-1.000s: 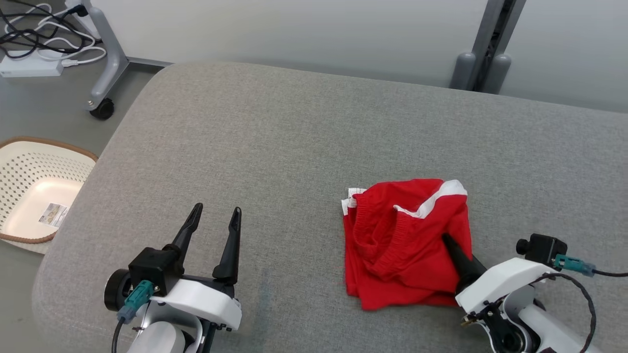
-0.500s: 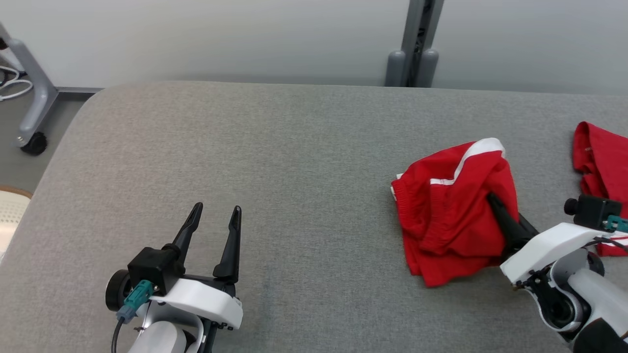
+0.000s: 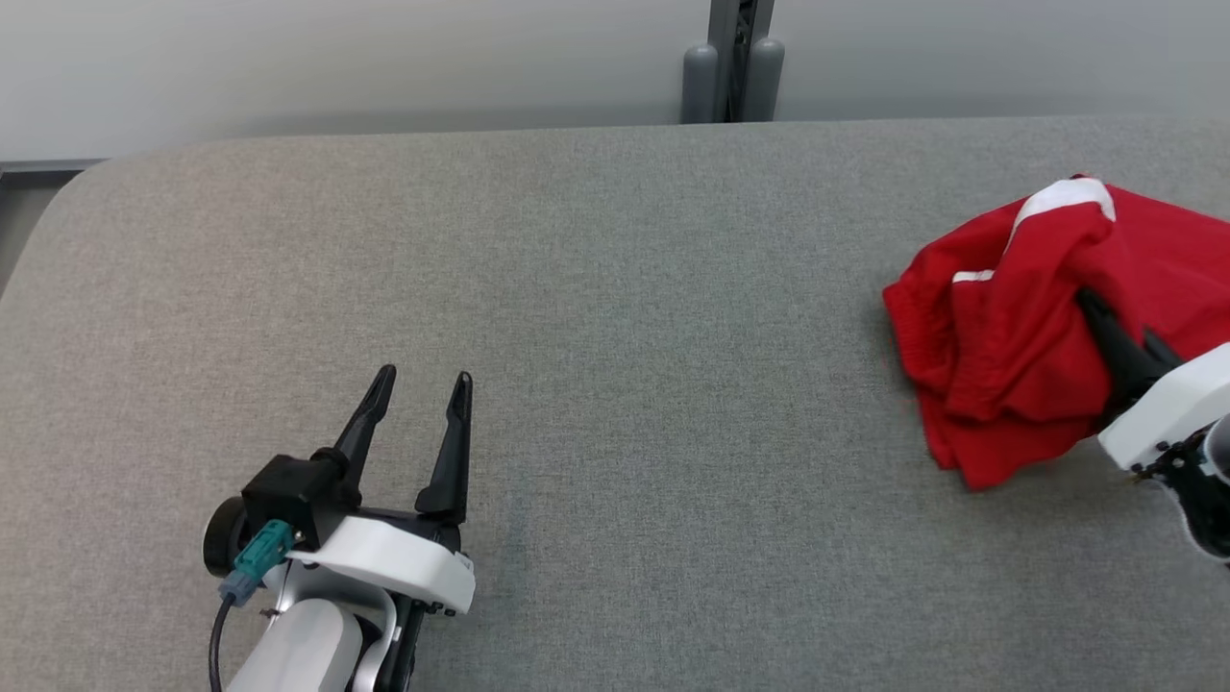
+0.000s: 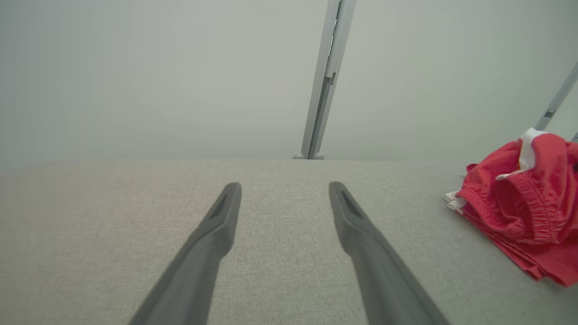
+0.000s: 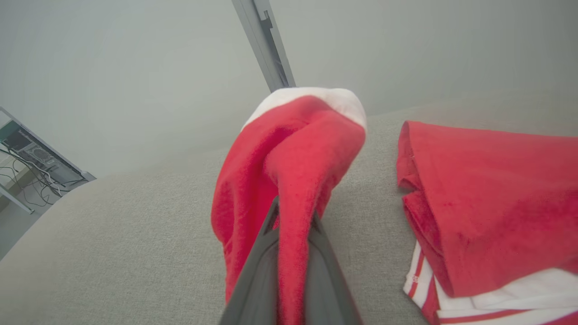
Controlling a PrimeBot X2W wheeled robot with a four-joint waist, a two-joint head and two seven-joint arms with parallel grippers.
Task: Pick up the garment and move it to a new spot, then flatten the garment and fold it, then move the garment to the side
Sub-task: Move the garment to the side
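Right end effector point(image 5: 294, 214) clamped on bunched garment point(image 3: 1004, 336); white-banded end points toward far wall.

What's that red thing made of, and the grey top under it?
The garment seems a soft, thin knit, matte red with white trim; it bunches in loose folds and has a gathered elastic waistband. The fibre can't be told. The grey top looks like woven upholstery cloth, matte, with a fine speckled weave; its rounded corner suggests padding.

White wrist shells point(image 3: 384, 572), L end effector point(image 3: 424, 377) w/ long blk fingers point(image 3: 449, 461), teal connector point(image 3: 256, 557), blk cable point(image 3: 218, 646).
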